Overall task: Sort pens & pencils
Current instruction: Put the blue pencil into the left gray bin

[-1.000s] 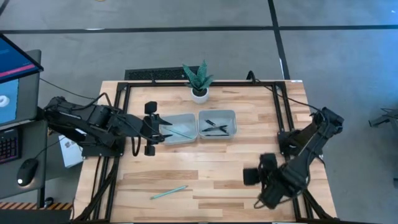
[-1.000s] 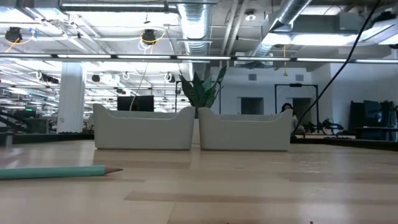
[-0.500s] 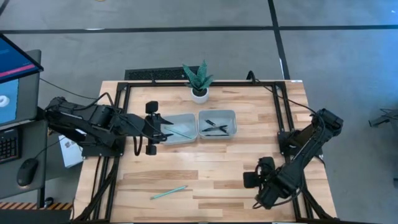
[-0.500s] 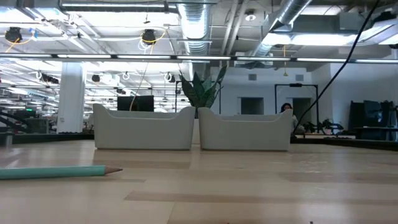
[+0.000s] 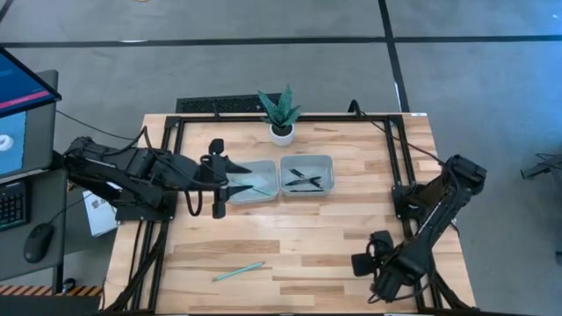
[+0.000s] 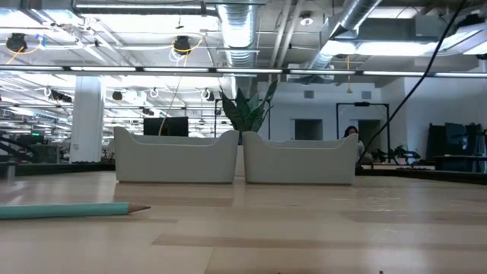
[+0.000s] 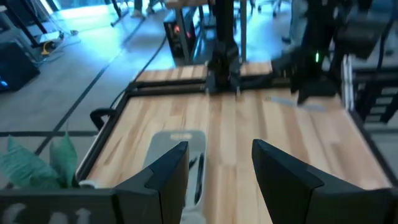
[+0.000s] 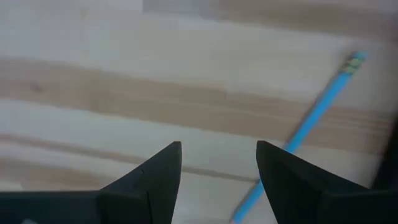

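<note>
One light teal pencil (image 5: 239, 272) lies flat on the table toward the near edge, also seen in the low view (image 6: 68, 211). Another pencil (image 5: 255, 187) lies in the left grey tray (image 5: 263, 167). Dark pens (image 5: 303, 181) lie in the right grey tray (image 5: 327, 162). My left gripper (image 5: 226, 177) hangs open over the left tray's left end (image 7: 217, 152). My right gripper (image 5: 367, 256) is open near the table's near right corner (image 8: 217, 152), low over bare wood. A blue pencil (image 8: 317, 118) lies just beside it; whether this is the one toward the near edge, I cannot tell.
A small potted plant (image 5: 281, 114) stands behind the trays at the far edge. A dark frame (image 5: 171, 175) runs along the table's sides. Bare wood lies between the trays and the near pencil. Neither gripper shows in the low view.
My right gripper has drawn back toward the table's near right corner. My left gripper has shifted a little toward the right, over the left tray's end. The pencils and pens have stayed where they were.
</note>
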You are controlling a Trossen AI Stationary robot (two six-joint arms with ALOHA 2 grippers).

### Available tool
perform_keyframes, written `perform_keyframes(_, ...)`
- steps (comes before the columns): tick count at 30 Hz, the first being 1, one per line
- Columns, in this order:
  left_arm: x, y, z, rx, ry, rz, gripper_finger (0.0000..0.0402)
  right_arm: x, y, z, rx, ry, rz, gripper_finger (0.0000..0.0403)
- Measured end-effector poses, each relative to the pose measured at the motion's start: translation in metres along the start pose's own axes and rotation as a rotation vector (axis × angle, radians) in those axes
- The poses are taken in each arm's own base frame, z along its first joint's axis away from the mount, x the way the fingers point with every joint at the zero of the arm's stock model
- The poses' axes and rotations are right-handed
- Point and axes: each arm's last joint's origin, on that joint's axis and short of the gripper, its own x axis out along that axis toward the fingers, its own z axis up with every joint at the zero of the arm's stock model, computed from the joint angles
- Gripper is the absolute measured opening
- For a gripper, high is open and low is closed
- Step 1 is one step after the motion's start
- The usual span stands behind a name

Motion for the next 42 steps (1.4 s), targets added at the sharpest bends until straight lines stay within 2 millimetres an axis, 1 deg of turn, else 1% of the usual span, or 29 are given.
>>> perform_keyframes(2,0.001,-0.001,0.003,-0.024,-0.026,-0.001,0.0169,0.009,-0.005,-0.006,-0.020,0.017,0.031,0.0230)
perform_keyframes(5,0.002,-0.001,0.004,-0.051,-0.042,-0.003,0.0169,0.017,-0.010,-0.010,-0.039,0.030,0.043,0.0230)
perform_keyframes(9,0.002,-0.001,0.005,-0.096,-0.047,-0.001,0.0169,0.017,-0.016,-0.013,-0.070,0.019,0.032,0.0230)
perform_keyframes(17,0.002,-0.001,0.005,-0.173,-0.049,-0.001,0.0169,0.015,-0.031,-0.029,-0.155,0.040,0.057,0.0230)
perform_keyframes(21,0.009,-0.004,0.005,-0.179,-0.043,0.002,0.0169,0.014,-0.035,-0.032,-0.172,0.051,0.059,0.0230)
perform_keyframes(26,0.029,-0.012,0.004,-0.156,-0.041,0.006,0.0169,0.013,-0.027,-0.033,-0.154,0.011,0.183,0.0230)
perform_keyframes(29,0.039,-0.016,0.003,-0.130,-0.042,0.009,0.0169,0.013,-0.024,-0.035,-0.171,0.023,0.217,0.0230)
perform_keyframes(32,0.046,-0.018,0.003,-0.123,-0.047,0.012,0.0169,0.013,-0.027,-0.035,-0.119,0.034,0.186,0.0230)
perform_keyframes(35,0.047,-0.015,0.005,-0.133,-0.062,0.021,0.0169,0.013,-0.032,-0.037,-0.075,0.090,0.100,0.0230)
perform_keyframes(37,0.048,-0.013,0.005,-0.143,-0.063,0.027,0.0169,0.014,-0.035,-0.036,-0.071,0.098,0.052,0.0230)
perform_keyframes(42,0.047,-0.011,0.008,-0.161,-0.090,0.026,0.0169,0.015,-0.036,-0.036,-0.036,0.087,0.036,0.0230)
